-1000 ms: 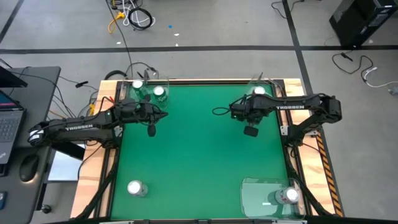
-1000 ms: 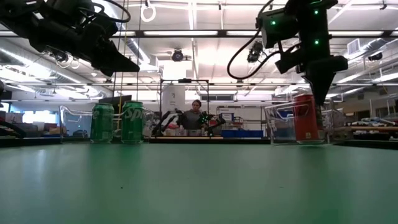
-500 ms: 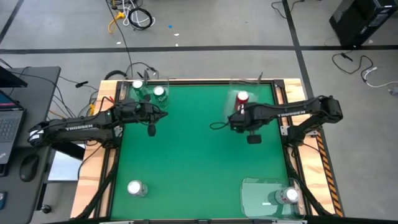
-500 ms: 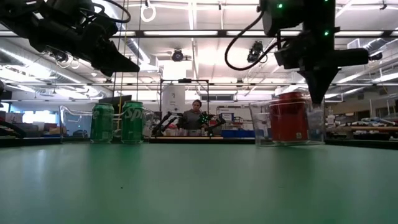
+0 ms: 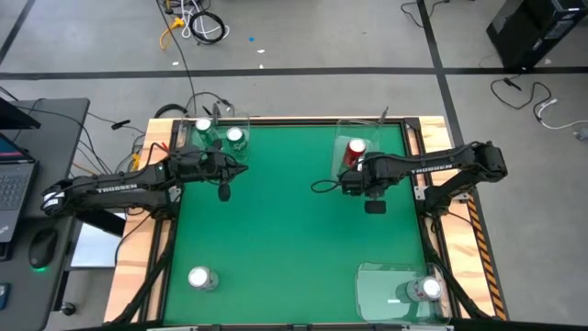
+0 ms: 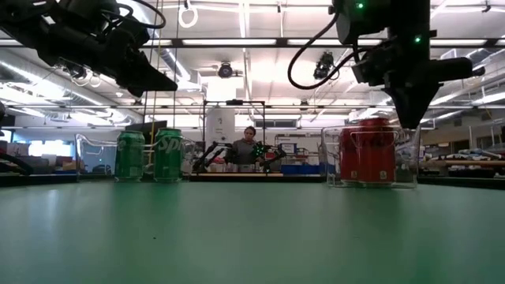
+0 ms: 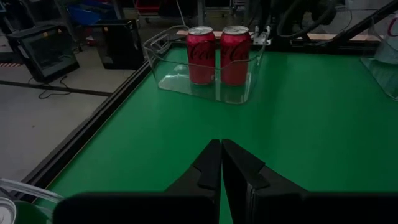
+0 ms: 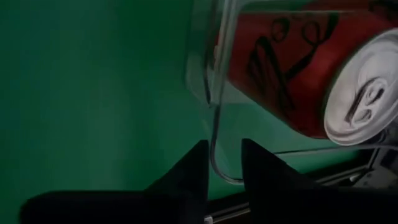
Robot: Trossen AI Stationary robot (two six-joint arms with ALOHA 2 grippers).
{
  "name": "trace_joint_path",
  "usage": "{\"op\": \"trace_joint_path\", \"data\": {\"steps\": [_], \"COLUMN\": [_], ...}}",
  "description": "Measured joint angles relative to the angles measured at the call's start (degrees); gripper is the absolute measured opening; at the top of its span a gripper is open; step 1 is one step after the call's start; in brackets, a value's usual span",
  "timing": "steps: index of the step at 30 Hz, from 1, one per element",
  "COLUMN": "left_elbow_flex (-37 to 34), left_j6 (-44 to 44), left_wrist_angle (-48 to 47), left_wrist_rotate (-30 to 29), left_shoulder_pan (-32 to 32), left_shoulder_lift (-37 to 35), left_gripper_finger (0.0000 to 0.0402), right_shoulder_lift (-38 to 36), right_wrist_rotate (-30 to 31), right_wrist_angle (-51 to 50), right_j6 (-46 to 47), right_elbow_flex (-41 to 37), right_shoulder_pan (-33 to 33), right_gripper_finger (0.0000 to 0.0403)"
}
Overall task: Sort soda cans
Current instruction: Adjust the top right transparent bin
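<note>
Altogether six soda cans show: two red cans in a clear plastic tray at the counter's far right, two green cans in a far-left tray, two silver-topped cans near the front. The right gripper's fingers straddle the red cans' tray handle, slightly parted. The left gripper hovers clenched, empty.

Two green cans stand upright at the desk's far-left corner, two red cans near its far-right, silver cans at the near-left and near-right corners.
</note>
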Motion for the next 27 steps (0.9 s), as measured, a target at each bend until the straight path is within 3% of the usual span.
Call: {"op": "trace_joint_path", "data": {"steps": [8,12,15,18,21,24,27], "left_elbow_flex": [0.0,0.0,0.0,0.0,0.0,0.0,0.0], "left_j6": [-0.31,-0.29,-0.29,-0.29,-0.26,-0.24,-0.26], "left_wrist_angle": [-0.02,-0.02,-0.02,0.14,0.51,0.58,0.14], "left_wrist_rotate": [0.07,0.15,0.15,0.1,-0.23,-0.52,-0.59], "left_shoulder_pan": [0.0,0.0,0.0,0.0,0.0,0.02,0.0], "left_shoulder_lift": [0.01,0.02,0.01,0.02,0.02,0.0,0.0], "left_gripper_finger": [0.0021,0.0021,0.0021,0.0021,0.0021,0.0021,0.0021], "right_shoulder_lift": [-0.61,-1.66,-1.84,-0.76,2.87,8.27,14.13], "right_wrist_rotate": [-0.78,-0.98,-1.09,-1.45,-2.43,-2.82,-2.52], "right_wrist_angle": [-1.76,-1.74,4.19,13.67,20.08,21.45,20.81], "right_j6": [5.01,7.71,11.3,16.07,18.29,16.54,13.46], "right_elbow_flex": [1.69,7.15,11.32,12.71,12.76,14.72,19.46], "right_shoulder_pan": [0.04,0.04,0.03,-0.82,-2.57,-4.54,-6.12], "right_gripper_finger": [0.0148,0.0159,0.0156,0.0133,0.0084,0.0022,0.0011]}}
